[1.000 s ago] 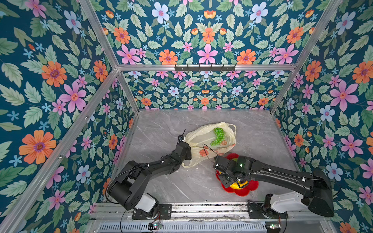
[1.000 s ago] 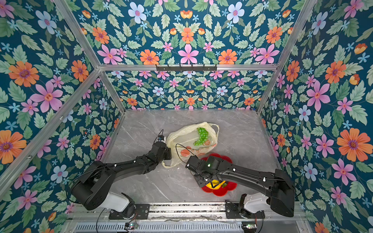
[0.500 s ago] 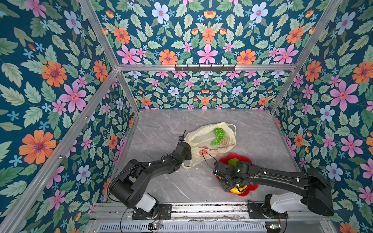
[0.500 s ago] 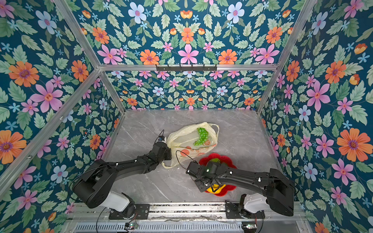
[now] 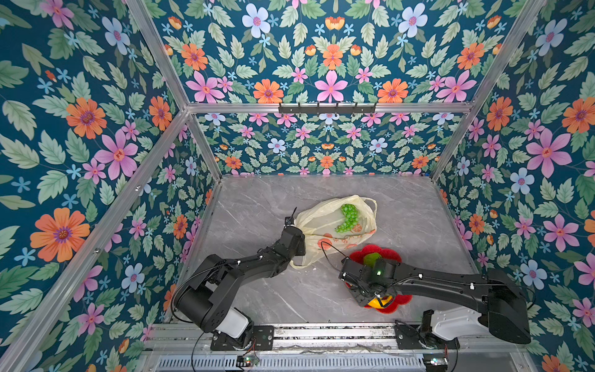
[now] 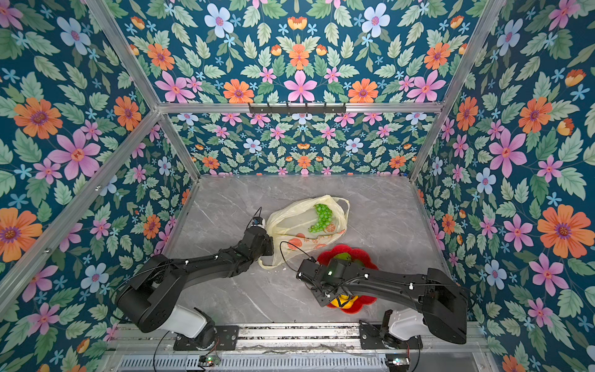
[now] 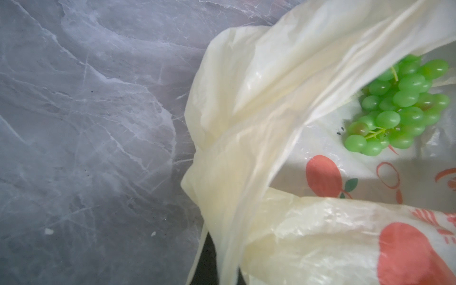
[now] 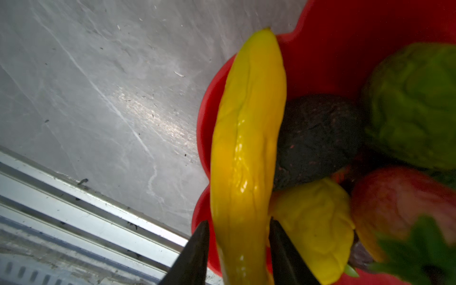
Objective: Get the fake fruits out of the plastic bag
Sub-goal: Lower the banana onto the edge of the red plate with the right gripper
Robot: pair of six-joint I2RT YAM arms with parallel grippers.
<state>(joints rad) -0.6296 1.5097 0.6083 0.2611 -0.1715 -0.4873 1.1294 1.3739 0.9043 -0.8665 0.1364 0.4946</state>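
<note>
The plastic bag [image 5: 325, 222] [image 6: 296, 222] lies on the grey table, with the green grape bunch [image 5: 347, 217] [image 7: 399, 106] inside its open mouth. My left gripper [image 5: 301, 248] [image 7: 217, 271] is shut on a bunched edge of the bag [image 7: 246, 123]. My right gripper [image 5: 375, 298] [image 8: 238, 220] hangs over the front of the red flower-shaped dish [image 5: 357, 254]. Its jaws stand open on either side of the yellow banana [image 8: 246, 148], which rests in the dish. Beside it lie a dark avocado [image 8: 318, 138], a lemon [image 8: 313, 222], a green bumpy fruit [image 8: 414, 103] and a strawberry [image 8: 394, 202].
The red dish [image 8: 333, 49] sits near the table's front edge, close to the metal rail [image 8: 74, 209]. Flowered walls close in the table on three sides. The right arm's body covers much of the dish in both top views.
My right gripper has come down lower over the dish, and its jaws have widened off the banana. The left gripper and the bag have held still.
</note>
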